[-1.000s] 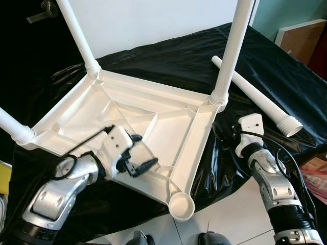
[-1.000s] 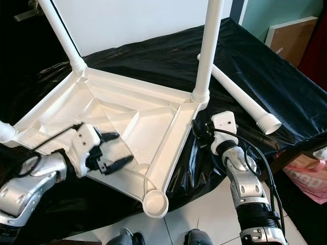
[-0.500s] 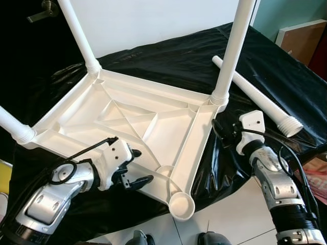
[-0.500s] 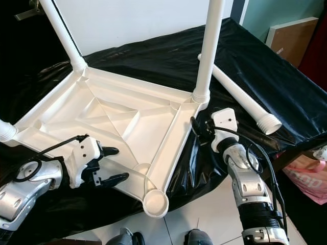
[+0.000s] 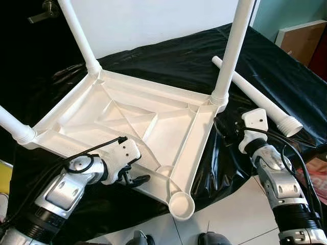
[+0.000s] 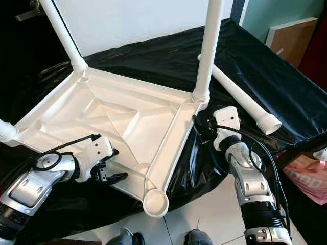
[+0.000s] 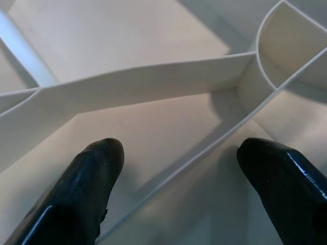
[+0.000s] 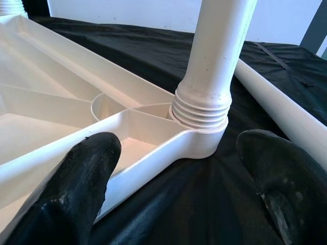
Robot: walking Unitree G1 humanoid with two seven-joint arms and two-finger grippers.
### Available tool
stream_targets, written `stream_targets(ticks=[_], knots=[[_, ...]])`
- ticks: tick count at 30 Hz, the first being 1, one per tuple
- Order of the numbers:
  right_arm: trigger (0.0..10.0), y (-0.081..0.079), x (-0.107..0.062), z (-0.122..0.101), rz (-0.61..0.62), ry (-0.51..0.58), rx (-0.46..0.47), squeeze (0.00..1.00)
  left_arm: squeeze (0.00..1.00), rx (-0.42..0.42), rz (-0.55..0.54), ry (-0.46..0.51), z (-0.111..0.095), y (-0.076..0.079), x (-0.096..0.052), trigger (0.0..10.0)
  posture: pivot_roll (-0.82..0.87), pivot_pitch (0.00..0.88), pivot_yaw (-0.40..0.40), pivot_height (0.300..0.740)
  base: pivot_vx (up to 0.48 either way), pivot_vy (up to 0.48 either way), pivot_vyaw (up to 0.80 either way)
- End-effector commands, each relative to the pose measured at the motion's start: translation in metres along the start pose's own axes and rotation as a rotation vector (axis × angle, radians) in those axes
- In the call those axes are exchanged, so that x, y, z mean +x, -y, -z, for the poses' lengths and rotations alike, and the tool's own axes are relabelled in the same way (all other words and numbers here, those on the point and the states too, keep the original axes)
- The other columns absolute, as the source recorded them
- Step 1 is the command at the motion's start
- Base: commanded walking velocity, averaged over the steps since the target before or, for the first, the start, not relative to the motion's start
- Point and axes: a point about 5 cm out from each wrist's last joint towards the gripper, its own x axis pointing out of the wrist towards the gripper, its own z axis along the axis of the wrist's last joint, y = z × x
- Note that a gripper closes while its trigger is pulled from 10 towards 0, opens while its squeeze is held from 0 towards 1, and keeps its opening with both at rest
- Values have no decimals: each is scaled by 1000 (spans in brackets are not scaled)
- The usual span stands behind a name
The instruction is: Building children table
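No legible text, labels, brands or nos. on anything in view.

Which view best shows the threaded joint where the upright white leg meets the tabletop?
The right wrist view: the white plastic leg's ribbed threaded collar sits close and sharp in its corner socket. Both eye views show it small; the left wrist view shows tabletop ribs.

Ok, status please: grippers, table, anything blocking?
Left gripper open at tabletop near edge. Right gripper open facing fitted leg. Loose leg on cloth; nothing blocking.
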Motion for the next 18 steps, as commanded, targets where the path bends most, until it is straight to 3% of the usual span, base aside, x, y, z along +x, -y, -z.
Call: stream_targets(ticks=[1, 6, 7, 8, 18], knots=[[10000, -3, 1, 0, -2, -6, 10, 0, 0, -21, -55, -56, 10, -1, 5, 10000, -101, 118, 81, 740, 0, 0, 0], [10000, -4, 3, -1, -2, 1, 9, 0, 0, -27, -51, -67, 9, -3, 8, 9843, -102, 116, 86, 740, 0, 0, 0], [10000, -4, 3, -1, -1, 2, 9, 0, 0, -31, -58, -66, 9, -4, 9, 3059, -103, 117, 88, 740, 0, 0, 0], [10000, -4, 3, -2, -1, 3, 9, 0, 0, -36, -63, -62, 8, -5, 9, 0, -103, 117, 88, 740, 0, 0, 0], [10000, -4, 3, -2, 5, 4, 15, 0, 0, -52, -96, -24, 3, -10, 10, 0, -98, 121, 89, 740, 0, 0, 0]])
